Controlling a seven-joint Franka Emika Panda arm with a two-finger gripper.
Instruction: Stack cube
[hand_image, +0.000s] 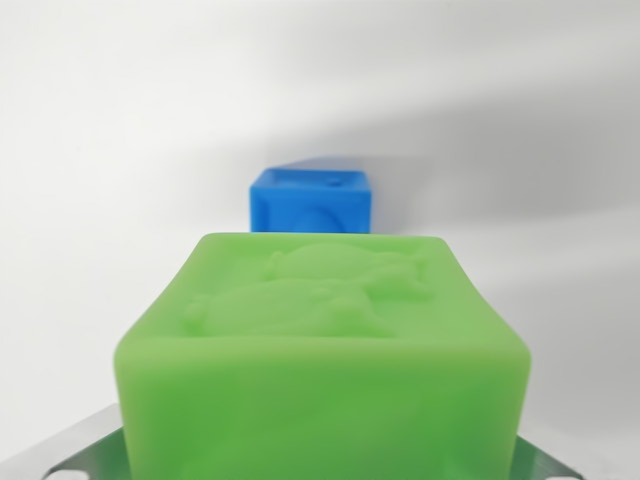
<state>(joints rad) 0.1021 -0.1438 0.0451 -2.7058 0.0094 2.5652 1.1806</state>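
Up close, a soft embossed green cube (322, 350), smaller blue cube (311, 200) behind; claw's grip impossible to tell.

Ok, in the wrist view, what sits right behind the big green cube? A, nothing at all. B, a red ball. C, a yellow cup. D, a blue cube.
D: a blue cube shows just above the far edge of the green cube, which fills the near part of the wrist view and hides the blue cube's lower part.
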